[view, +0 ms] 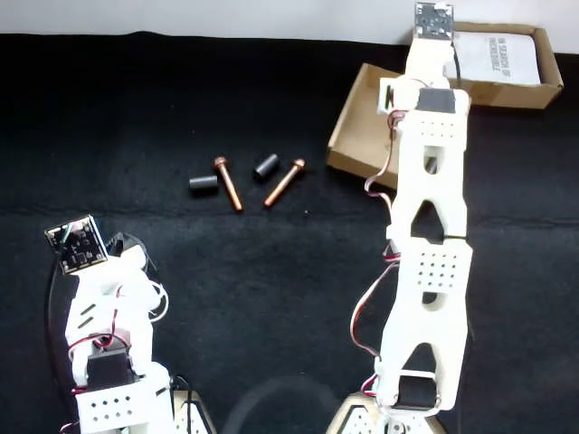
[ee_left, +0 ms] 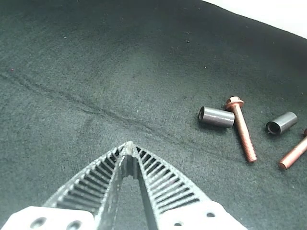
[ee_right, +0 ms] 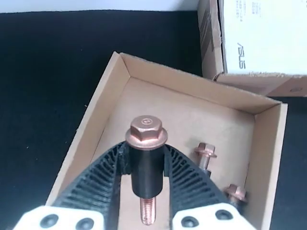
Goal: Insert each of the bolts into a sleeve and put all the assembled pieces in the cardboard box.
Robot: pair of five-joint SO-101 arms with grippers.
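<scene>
The black table (view: 136, 90) lies largely open. At its far right edge, the cardboard box (ee_right: 192, 88) sits under the right gripper (ee_right: 145, 153), which pinches a sleeved bolt (ee_right: 146, 132), long axis along the fingers, head outward. Two boxed bolts (ee_right: 205, 153) are half hidden. The left gripper (ee_left: 129, 146), pressed together, hangs near two loose bolts (view: 228, 183) and sleeves (view: 204, 183).

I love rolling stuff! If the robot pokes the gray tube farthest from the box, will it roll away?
Probably a little: the tube is round and lies on its side. The fuzzy black cloth would likely stop it soon. It looks like stiff metal, so it shouldn't squash.
</scene>
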